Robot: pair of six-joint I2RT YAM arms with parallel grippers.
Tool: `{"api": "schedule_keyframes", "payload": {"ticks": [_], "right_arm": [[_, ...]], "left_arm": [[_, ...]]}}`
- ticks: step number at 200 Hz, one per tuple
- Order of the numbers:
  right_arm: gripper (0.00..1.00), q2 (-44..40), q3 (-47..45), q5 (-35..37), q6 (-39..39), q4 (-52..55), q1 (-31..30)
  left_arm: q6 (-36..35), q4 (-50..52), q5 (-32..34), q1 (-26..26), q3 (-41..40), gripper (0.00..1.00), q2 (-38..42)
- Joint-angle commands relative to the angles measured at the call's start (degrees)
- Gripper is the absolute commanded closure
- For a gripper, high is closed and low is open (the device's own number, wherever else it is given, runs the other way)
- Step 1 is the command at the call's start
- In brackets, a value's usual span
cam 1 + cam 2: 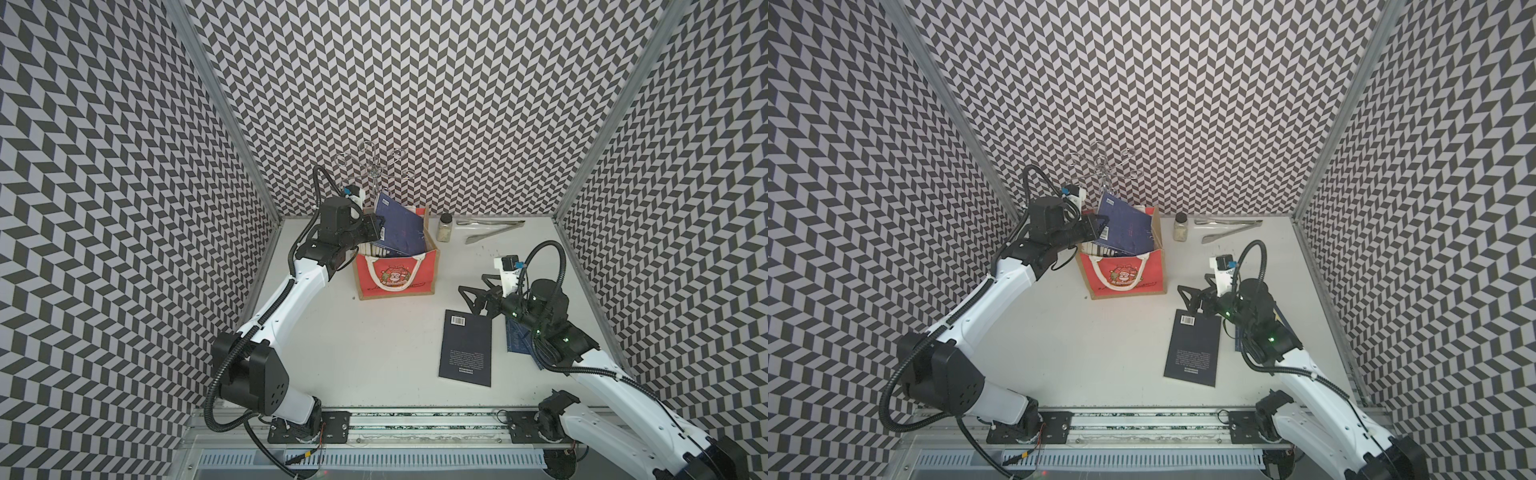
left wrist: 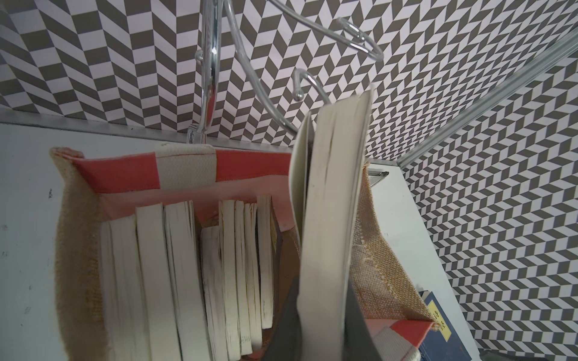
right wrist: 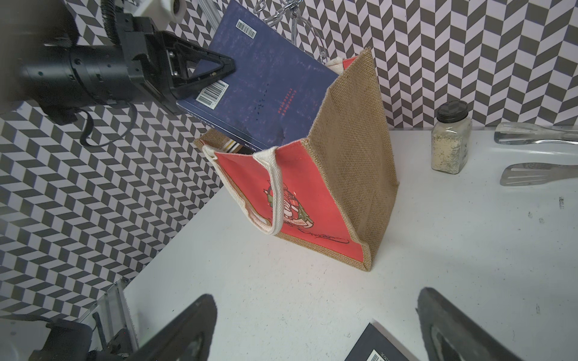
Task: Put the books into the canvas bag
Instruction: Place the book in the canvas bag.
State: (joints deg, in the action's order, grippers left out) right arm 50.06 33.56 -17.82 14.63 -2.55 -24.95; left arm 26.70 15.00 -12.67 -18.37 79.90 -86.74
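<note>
navy book (image 3: 275, 78): two barcodes, red print illegible
black book (image 1: 466, 349): one barcode, print illegible
bag (image 3: 322, 187): script was illegible

Light is bright, even and seemingly from overhead in both top views: the table (image 1: 374, 353) is pale, with only faint shadows, and the patterned walls (image 1: 104, 166) bow toward the edges. In the left wrist view the book (image 2: 334, 187) is soft at close range and the rack (image 2: 209, 78) carries sharp glints. The right gripper (image 3: 317, 293) shows dark and blurred in its wrist view.
</note>
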Motion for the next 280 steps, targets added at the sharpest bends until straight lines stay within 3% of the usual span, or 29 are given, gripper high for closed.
{"api": "schedule_keyframes", "payload": {"ticks": [1,87,126,189,206,239,280], "right_arm": [[0.01,-0.7,-0.5,-0.7,0.3,-1.6,0.1],[0.0,-1.2,-1.1,-0.7,0.8,-1.7,0.0],[0.01,-1.3,-1.5,-0.6,0.8,-1.7,0.1],[0.01,-1.3,-1.8,-0.5,0.8,-1.6,0.0],[0.0,-1.3,-1.8,-0.5,0.8,-1.7,0.1],[0.01,-1.1,-1.9,-0.6,0.8,-1.9,0.1],[0.01,-1.2,-2.5,1.0,2.1,-1.3,0.1]], "left_arm": [[-0.2,-1.7,4.8,-2.1,3.9,1.0,-1.5],[-1.2,4.2,19.4,-10.0,10.4,1.0,-10.0],[-1.7,5.9,20.3,-11.4,12.9,1.0,-13.3],[-1.6,6.3,17.6,-12.0,13.8,0.91,-16.0],[-1.4,6.6,17.6,-12.0,13.7,0.85,-16.2],[-1.6,6.6,17.6,-12.0,13.4,0.61,-15.6],[-2.1,7.8,17.8,-11.7,14.4,0.5,-15.2]]}}
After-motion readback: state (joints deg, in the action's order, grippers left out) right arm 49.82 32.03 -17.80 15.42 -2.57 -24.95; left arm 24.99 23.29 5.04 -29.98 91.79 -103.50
